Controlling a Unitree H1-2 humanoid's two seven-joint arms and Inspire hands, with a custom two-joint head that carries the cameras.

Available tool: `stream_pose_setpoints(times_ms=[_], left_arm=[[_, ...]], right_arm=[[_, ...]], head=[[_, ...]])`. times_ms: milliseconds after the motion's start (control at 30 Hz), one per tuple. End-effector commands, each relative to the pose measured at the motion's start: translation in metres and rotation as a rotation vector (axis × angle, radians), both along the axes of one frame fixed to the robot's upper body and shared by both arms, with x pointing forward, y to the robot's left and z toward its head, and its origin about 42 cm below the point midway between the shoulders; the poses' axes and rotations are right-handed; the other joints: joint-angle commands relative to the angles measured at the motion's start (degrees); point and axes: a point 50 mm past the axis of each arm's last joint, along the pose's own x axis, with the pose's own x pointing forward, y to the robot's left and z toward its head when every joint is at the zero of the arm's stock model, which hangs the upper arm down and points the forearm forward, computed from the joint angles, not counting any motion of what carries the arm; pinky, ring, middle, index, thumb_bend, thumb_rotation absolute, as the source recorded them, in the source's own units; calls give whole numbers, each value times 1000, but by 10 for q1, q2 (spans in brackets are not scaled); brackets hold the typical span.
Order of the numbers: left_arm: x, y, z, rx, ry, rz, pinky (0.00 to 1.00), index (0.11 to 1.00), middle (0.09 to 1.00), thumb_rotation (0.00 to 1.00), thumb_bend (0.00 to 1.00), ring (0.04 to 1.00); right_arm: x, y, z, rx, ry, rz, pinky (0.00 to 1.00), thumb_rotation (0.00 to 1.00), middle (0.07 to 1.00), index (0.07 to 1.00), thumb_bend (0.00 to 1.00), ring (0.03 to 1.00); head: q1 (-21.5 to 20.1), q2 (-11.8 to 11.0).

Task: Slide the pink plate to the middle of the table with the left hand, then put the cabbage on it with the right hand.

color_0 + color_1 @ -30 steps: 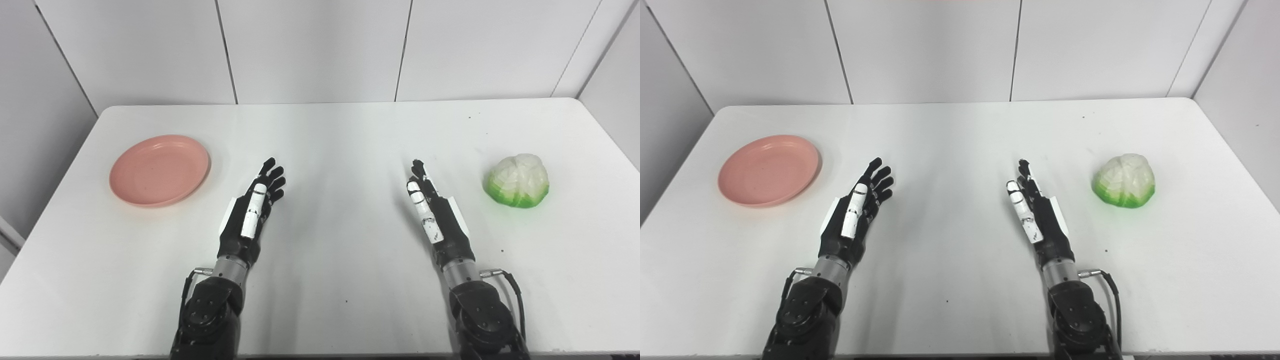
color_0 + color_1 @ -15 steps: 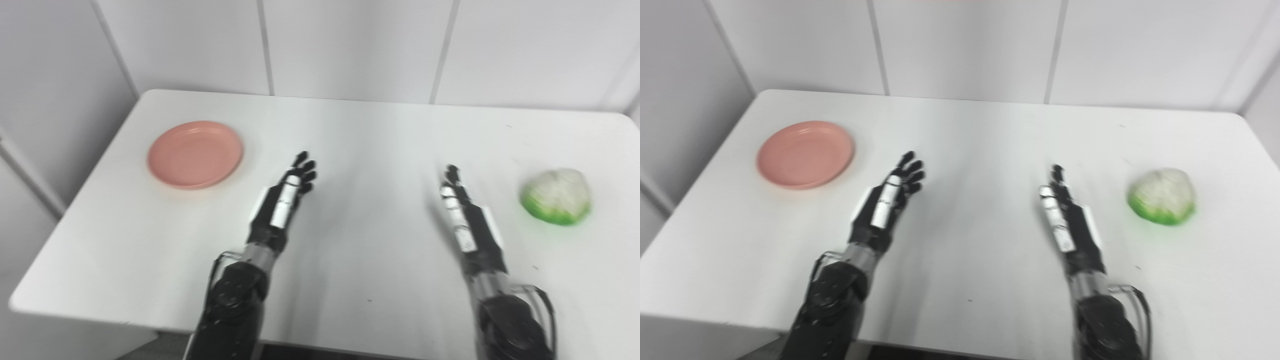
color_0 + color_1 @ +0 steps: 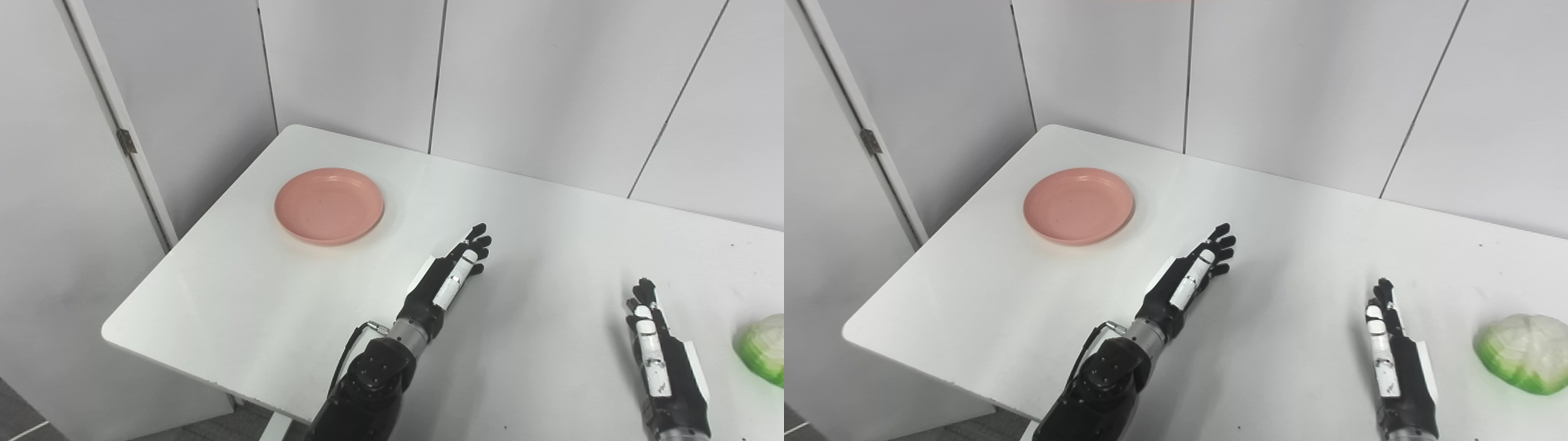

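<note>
A pink plate (image 3: 329, 206) lies empty on the white table (image 3: 257, 294) near its far left corner; it also shows in the right eye view (image 3: 1078, 206). A white and green cabbage (image 3: 1523, 352) sits at the right edge, cut off in the left eye view (image 3: 763, 357). My left hand (image 3: 450, 280) is open and empty, fingers stretched out, to the right of and nearer than the plate, well apart from it. My right hand (image 3: 1393, 355) is open and empty, edge-on with fingers straight, left of the cabbage and apart from it.
The table's left edge and near left corner (image 3: 110, 327) are in view, with floor below. A grey wall panel with a hinge (image 3: 127, 141) stands left of the table. White wall panels close the back.
The whole picture has shifted: the camera has turned left, so plate, hands and cabbage sit further right. My left hand has moved a little sideways; the objects have not moved on the table.
</note>
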Motion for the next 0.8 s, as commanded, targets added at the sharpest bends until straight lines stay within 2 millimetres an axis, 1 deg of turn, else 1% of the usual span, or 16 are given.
stream_pose_setpoints(times_ms=[0, 267, 367, 467, 567, 633, 767], left_arm=[[-17, -9, -31, 8, 101, -28, 937, 938, 956, 1000, 408, 954], [-16, -9, -28, 13, 81, -21, 923, 931, 947, 1000, 400, 943], [-15, -9, -23, -1, 67, -16, 922, 936, 950, 1000, 412, 944], [-14, -9, -15, -16, 34, -11, 914, 936, 944, 1000, 397, 935], [-12, -9, -2, -27, -8, -3, 908, 935, 941, 1000, 400, 929], [-11, -9, 7, -37, -32, 3, 911, 931, 938, 1000, 422, 932], [-6, -7, 31, -60, -102, 20, 929, 930, 940, 1000, 428, 939]], right_arm=[[-4, -9, -7, 0, 1, -12, 1000, 1000, 1000, 1000, 120, 1000], [-4, -6, -5, 11, 8, -11, 1000, 1000, 1000, 997, 110, 1000], [-4, -5, -5, 10, 7, -5, 1000, 1000, 1000, 1000, 114, 1000], [-2, -5, -5, 8, 5, -9, 1000, 1000, 1000, 1000, 120, 1000], [-3, -4, -5, 6, 5, -5, 1000, 1000, 1000, 1000, 116, 1000], [-2, -4, -4, 7, 4, -5, 1000, 1000, 1000, 1000, 107, 1000], [-2, -4, -4, 10, 3, -5, 1000, 1000, 1000, 1000, 107, 1000]], head=[[0, 1], [1, 3], [1, 5], [1, 5], [0, 6], [1, 6], [3, 7]])
